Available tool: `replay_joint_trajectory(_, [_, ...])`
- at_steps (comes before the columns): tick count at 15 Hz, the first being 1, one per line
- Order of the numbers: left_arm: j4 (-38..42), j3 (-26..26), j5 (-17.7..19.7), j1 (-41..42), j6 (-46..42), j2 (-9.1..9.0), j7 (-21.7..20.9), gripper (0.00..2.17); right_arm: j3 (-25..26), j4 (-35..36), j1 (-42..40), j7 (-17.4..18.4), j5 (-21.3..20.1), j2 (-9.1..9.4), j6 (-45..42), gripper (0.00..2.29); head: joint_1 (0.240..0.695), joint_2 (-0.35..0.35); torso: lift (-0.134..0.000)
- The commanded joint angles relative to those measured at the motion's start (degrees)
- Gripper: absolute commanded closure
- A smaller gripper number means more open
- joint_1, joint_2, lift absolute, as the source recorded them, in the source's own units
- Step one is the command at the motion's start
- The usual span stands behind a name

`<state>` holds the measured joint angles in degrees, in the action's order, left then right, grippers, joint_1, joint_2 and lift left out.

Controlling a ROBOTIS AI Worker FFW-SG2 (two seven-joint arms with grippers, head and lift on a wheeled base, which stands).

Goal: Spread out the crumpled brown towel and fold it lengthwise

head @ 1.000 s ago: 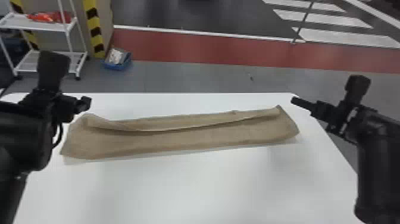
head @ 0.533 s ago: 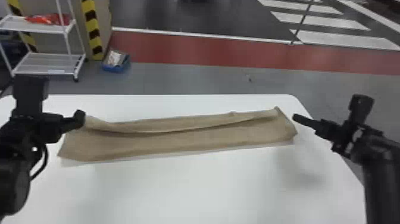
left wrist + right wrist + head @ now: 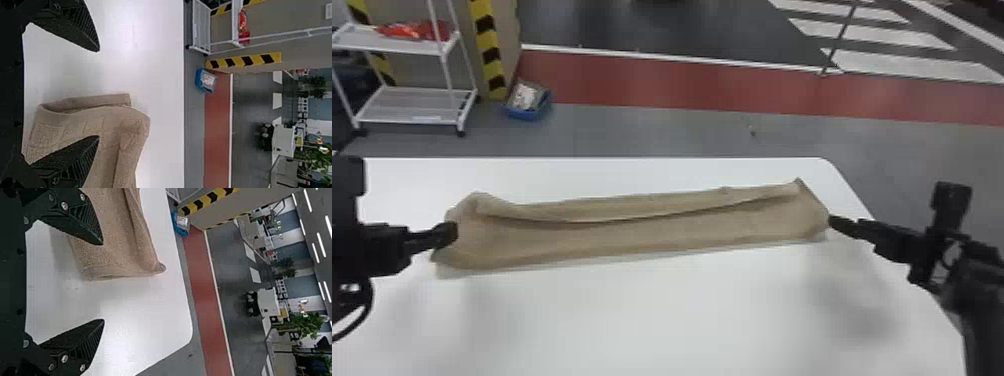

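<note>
The brown towel (image 3: 642, 235) lies across the white table as a long strip, its far edge folded over toward the near side. In the head view my left gripper (image 3: 448, 235) is at the towel's left end, and my right gripper (image 3: 836, 223) is beside its right end. In the left wrist view my left gripper (image 3: 98, 94) stands open, one finger over the towel (image 3: 98, 129), the towel's edge showing between its fingers. In the right wrist view my right gripper (image 3: 103, 282) is open too, one finger overlapping the towel (image 3: 113, 235); its end edge shows between the fingers.
The white table (image 3: 657, 320) has its rounded far right corner beyond my right gripper. Behind it on the floor stand a white wheeled rack (image 3: 414, 120) and a blue bin (image 3: 528, 114), left of centre.
My left gripper has lowered toward the near side and moved left, over the towel's left end. My right gripper has come down and nearer the towel's right end. The towel lies much as before.
</note>
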<state>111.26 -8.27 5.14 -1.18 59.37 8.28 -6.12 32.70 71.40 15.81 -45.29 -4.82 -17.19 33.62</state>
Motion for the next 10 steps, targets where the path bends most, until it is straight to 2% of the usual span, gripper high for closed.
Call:
replay_joint_trajectory(1, [-0.07, -1.23, 0.83, 0.12, 0.71, 0.07, -0.82, 0.19, 0.7, 0.05, -0.52, -0.85, -0.54, -0.3, -1.49, 0.3, 0.695, -0.187, -0.124])
replay_joint_trajectory(2, [-0.16, -1.49, 1.27, 0.04, 1.06, 0.07, -2.4, 0.27, 0.34, -0.04, -0.43, -0.94, -0.71, -0.39, -1.67, 0.35, 0.695, -0.189, -0.124])
replay_joint_trajectory(5, [-1.22, -1.84, 1.98, -0.75, 4.93, 0.07, -3.63, 0.27, -1.94, -0.13, 0.1, -1.2, -2.29, -0.21, -3.25, 0.35, 0.695, -0.195, -0.124])
replay_joint_trajectory(7, [-1.22, -2.98, 4.35, -0.84, 6.34, 0.07, -4.34, 0.27, -3.0, -0.74, 0.54, -1.2, -2.73, 0.05, -3.95, 0.35, 0.695, -0.191, -0.124])
replay_joint_trajectory(8, [-1.22, -3.6, 5.05, -0.93, 7.04, 0.07, -4.69, 0.27, -3.52, -1.18, 0.98, -1.2, -3.09, 0.05, -3.95, 0.38, 0.695, -0.188, -0.124])
replay_joint_trajectory(9, [-1.22, -3.6, 4.96, -1.02, 7.74, 0.07, -4.95, 0.28, -3.61, -1.44, 1.42, -1.2, -3.79, 0.14, -4.13, 0.52, 0.695, -0.182, -0.124])
replay_joint_trajectory(10, [-1.3, -3.69, 4.79, -1.28, 9.85, 0.24, -5.13, 0.5, -3.96, -1.8, 1.77, -1.9, -3.88, 0.05, -4.13, 0.62, 0.695, -0.181, -0.124])
